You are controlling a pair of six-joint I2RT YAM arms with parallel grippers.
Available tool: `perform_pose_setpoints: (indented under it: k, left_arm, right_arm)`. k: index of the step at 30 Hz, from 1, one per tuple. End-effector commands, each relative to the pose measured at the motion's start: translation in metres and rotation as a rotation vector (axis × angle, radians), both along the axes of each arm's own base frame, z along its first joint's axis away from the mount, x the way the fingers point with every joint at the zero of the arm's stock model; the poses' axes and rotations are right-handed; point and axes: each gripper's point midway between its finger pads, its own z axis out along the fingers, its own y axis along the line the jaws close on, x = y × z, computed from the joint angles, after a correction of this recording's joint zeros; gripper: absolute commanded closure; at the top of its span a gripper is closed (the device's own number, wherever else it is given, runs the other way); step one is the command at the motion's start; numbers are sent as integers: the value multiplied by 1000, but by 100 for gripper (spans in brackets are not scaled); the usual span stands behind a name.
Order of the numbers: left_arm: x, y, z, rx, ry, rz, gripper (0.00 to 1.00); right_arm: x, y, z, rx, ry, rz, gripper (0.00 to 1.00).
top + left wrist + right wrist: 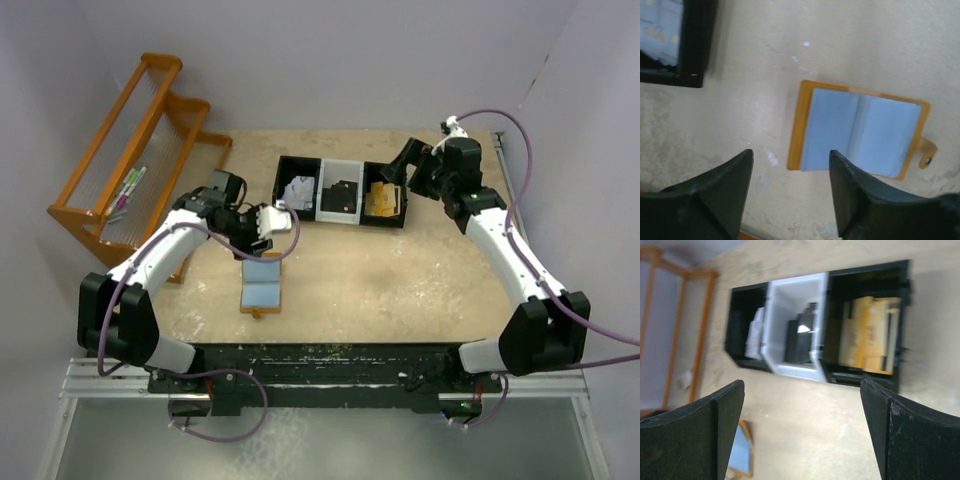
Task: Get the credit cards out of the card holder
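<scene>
With left end effector (790, 160) and right end effector (801, 385) both open and empty, lower left onto holder (860, 130), pinching card edge only, not panel.

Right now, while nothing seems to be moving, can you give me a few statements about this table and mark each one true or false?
1. The card holder lies opened flat on the table. True.
2. The left gripper is clamped on the card holder. False: it is open, with nothing between its fingers, and the holder lies apart from it.
3. The black tray has three compartments. True.
4. The right gripper holds a card. False: it is open and empty, near the tray.
5. The orange wooden rack stands at the table's right side. False: it stands at the left.
</scene>
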Motion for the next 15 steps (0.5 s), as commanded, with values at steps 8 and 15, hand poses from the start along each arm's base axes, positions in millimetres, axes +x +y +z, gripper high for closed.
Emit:
perform_pose_setpoints:
  k: [8,15]
  left_arm:
    - [111,83,57,-350,-101,745,1]
    - [115,122,23,-372,-84,1057,1]
  right_arm:
    - [-28,-151,5,-416,-98,-682,0]
    - [-58,-192,-45,-717,-14,-749,1]
